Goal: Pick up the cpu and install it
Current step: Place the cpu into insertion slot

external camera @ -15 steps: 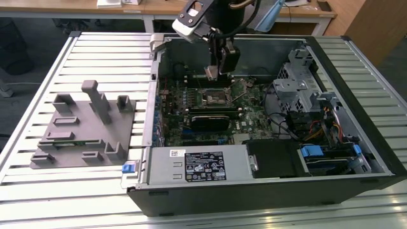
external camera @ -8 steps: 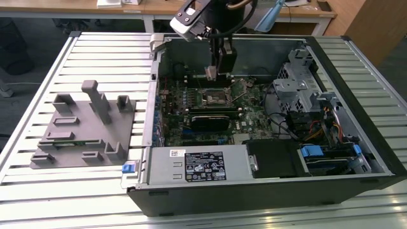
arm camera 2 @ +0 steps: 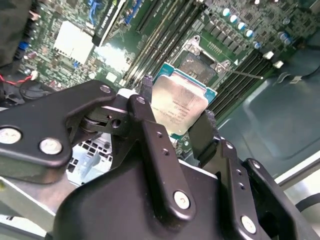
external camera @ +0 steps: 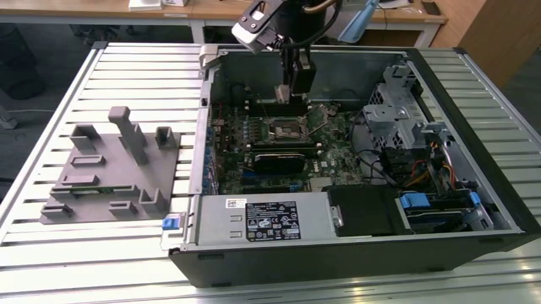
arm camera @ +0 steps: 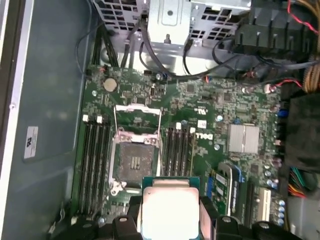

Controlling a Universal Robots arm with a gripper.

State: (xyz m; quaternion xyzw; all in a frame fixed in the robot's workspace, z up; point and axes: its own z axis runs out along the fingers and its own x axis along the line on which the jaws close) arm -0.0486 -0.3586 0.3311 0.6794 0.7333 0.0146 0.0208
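Note:
The cpu (arm camera 2: 180, 102), a flat square chip with a pale silver top, sits between the two black fingers (arm camera 2: 146, 85) of my gripper (arm camera 2: 178, 104), which is shut on its edges. In the first wrist view the cpu (arm camera: 170, 207) hangs above the motherboard, just to one side of the open black socket (arm camera: 135, 160) with its metal frame lifted. In the exterior view my gripper (external camera: 287, 98) hovers inside the open computer case, a little above and behind the socket (external camera: 287, 128), with the cpu (external camera: 283, 94) as a pale patch at its tip.
The computer case (external camera: 473, 76) lies open on a slatted table, with drive cages and cables at the exterior view's right. Black memory slots (arm camera: 95, 150) flank the socket. A grey plastic fixture (external camera: 110, 171) holding a green memory stick (external camera: 93, 189) stands at the exterior view's left.

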